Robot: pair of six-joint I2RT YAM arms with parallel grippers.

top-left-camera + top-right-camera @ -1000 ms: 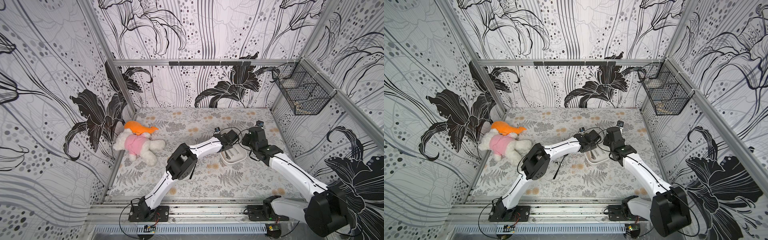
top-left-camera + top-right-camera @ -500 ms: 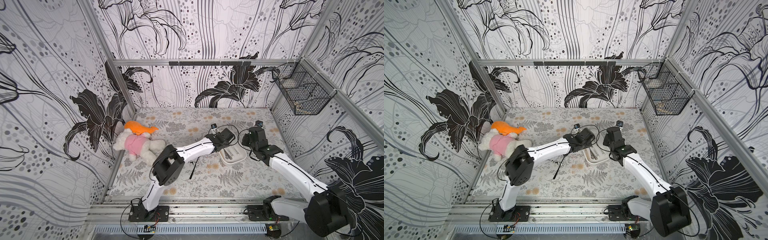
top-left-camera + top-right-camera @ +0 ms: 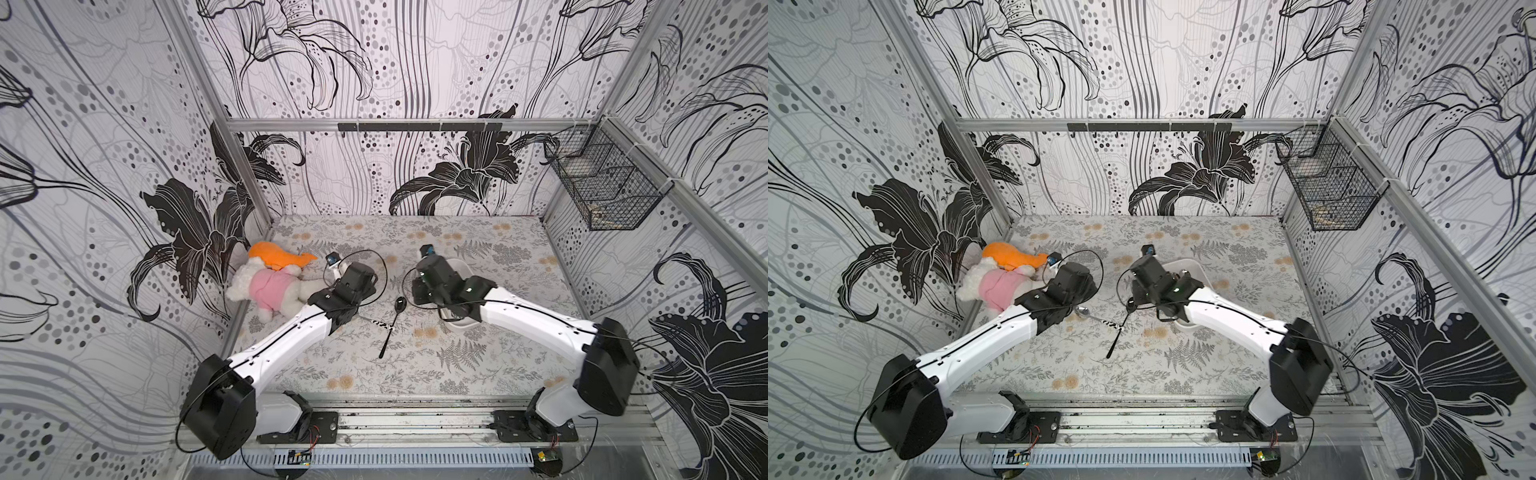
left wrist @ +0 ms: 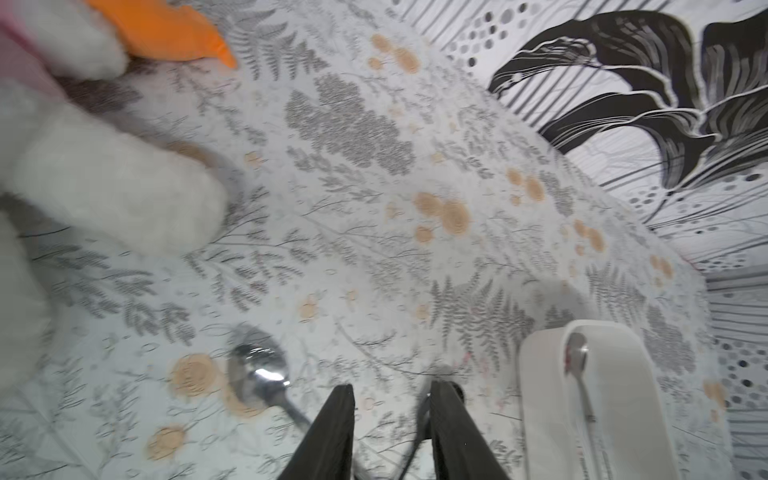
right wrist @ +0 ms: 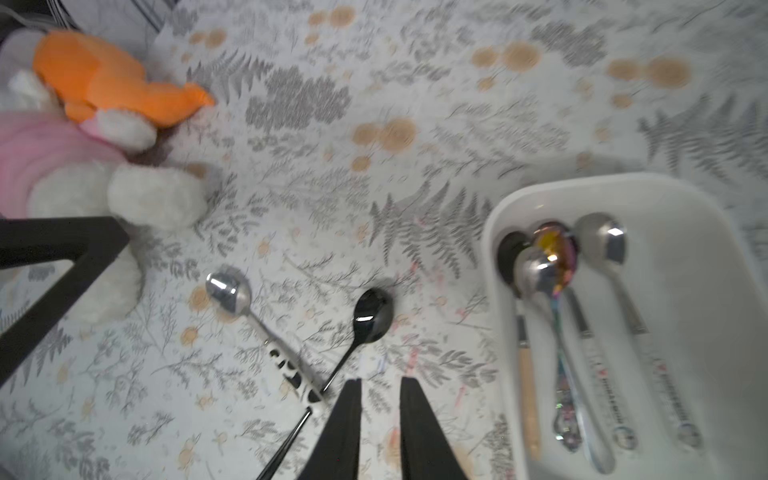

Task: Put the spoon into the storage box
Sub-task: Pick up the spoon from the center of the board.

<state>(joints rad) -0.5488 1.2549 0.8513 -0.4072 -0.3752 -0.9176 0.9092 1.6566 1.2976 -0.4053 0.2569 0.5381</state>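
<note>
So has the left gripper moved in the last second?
Yes: the left gripper has swung away from the storage box, toward the plush toy.

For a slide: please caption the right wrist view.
Right gripper hovers empty near the black spoon and silver spoon, handles meeting, beside the storage box holding other spoons.

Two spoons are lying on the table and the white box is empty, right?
No, the box is not empty: the right wrist view shows spoons in it. The silver spoon and the black spoon do lie on the table.
</note>
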